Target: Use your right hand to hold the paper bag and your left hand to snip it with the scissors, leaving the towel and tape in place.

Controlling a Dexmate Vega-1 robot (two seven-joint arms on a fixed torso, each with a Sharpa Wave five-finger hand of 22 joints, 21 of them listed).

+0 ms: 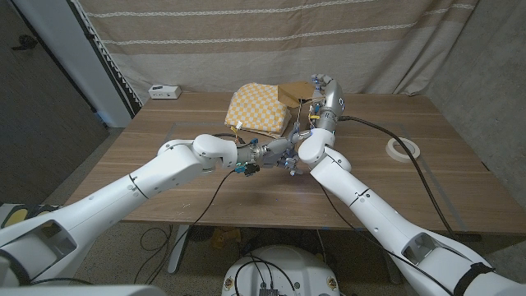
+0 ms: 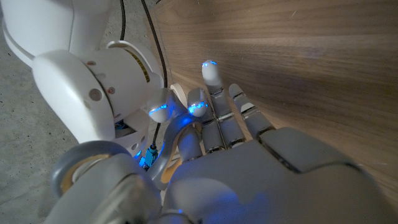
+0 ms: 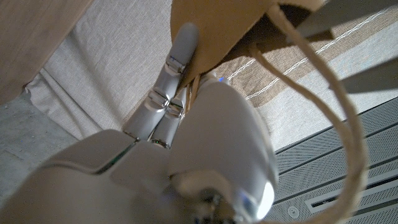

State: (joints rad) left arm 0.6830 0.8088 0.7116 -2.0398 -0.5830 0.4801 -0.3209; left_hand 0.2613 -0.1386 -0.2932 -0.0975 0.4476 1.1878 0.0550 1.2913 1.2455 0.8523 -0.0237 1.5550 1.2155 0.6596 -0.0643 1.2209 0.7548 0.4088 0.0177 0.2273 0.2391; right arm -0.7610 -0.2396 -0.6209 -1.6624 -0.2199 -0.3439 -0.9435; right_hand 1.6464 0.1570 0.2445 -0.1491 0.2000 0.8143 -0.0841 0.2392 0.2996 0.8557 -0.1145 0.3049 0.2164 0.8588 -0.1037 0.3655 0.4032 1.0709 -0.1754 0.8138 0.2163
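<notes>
1. The bag is brown paper, at the far middle of the table, touching the checked towel on its right side. The right hand is up at it, and the right wrist view shows fingers clamped on the twine handle, so it's grasping the bag.
2. Left hand sits mid-table, tucked against the right arm's elbow. The left wrist view shows its fingers reaching out along the wood. It's got the scissors in it.
3. Tape is well off to the right, untouched.
4. Handling guess: the bag's light, thin and crinkly, so it'll flop or tear if yanked. Its twine handle is held in the right hand. Best to pinch near the top rim and keep the paper taut so a snip bites cleanly instead of folding.
</notes>
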